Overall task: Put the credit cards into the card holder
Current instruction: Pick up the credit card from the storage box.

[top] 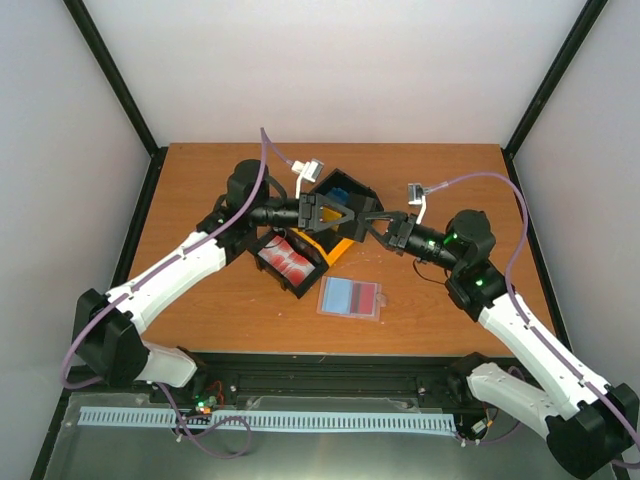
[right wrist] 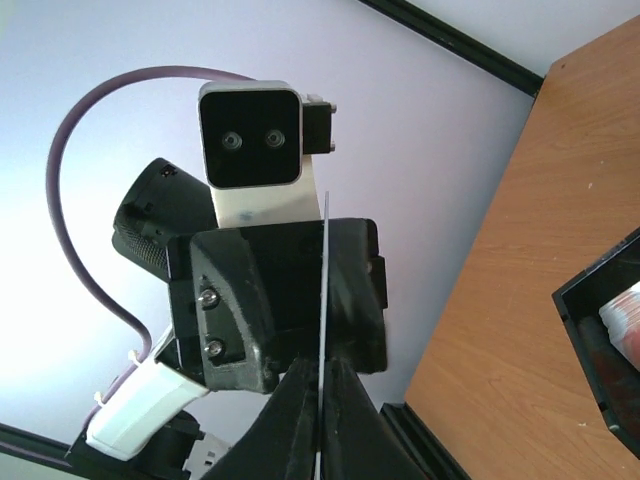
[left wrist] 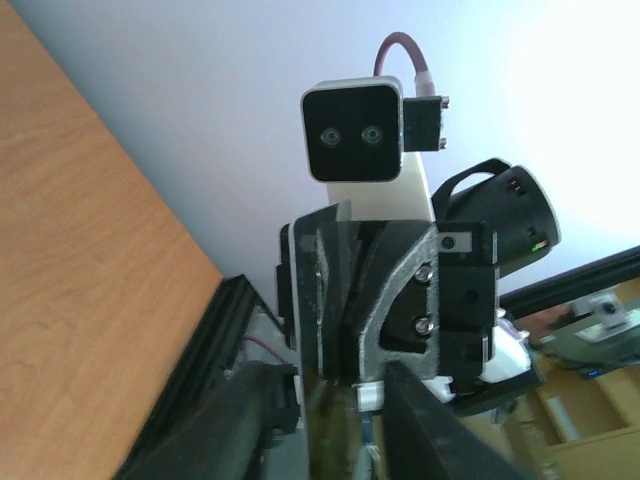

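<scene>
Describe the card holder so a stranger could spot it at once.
On the wooden table, find the bins clustered at its middle. Just right of the black bin holding red-and-white cards, toward the near edge, lies the card holder: flat, thin, see-through, showing blue and red halves, not a walled box.

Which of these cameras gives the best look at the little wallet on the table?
The top view. There the wallet lies flat on the table, with nothing covering it, so its whole outline shows. The left and right wrist cameras are both aimed elsewhere, and neither shows any part of the wallet.
</scene>
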Controlling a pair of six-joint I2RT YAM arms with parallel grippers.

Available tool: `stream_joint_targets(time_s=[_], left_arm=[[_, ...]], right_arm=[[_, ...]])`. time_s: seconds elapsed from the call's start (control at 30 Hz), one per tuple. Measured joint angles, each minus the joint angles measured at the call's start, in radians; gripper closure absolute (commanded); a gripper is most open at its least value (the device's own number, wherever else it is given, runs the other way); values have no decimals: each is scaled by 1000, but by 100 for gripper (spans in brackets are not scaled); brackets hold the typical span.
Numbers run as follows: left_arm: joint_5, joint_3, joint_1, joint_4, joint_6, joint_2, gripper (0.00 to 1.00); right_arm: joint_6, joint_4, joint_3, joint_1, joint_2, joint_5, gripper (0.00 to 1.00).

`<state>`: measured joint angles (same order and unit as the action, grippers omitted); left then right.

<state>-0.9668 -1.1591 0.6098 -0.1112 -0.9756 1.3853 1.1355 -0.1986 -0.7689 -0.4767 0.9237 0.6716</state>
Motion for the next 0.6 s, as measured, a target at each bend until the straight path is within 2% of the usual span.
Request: stream_joint_targets(time_s=[0.07, 0.13, 0.23, 0.33, 0.47, 0.6], left_arm=[[10, 0, 4, 16, 14, -2, 41], [38, 1, 4, 58, 42, -8, 33], [127, 4, 5, 168, 100, -31, 31], [283, 24, 27, 296, 167, -63, 30], [490, 64, 135, 439, 228, -72, 30], [617, 115, 211, 510, 254, -40, 33]], right_arm=[[3, 8, 6, -1, -13, -10, 97], [-8, 42, 13, -1, -32, -31, 97], [-38, 127, 23, -1, -72, -66, 97], [-79, 248, 55, -1, -122, -123, 97], [-108, 391, 143, -5, -165, -200, 97], [-115, 452, 259, -21, -167, -246, 97]])
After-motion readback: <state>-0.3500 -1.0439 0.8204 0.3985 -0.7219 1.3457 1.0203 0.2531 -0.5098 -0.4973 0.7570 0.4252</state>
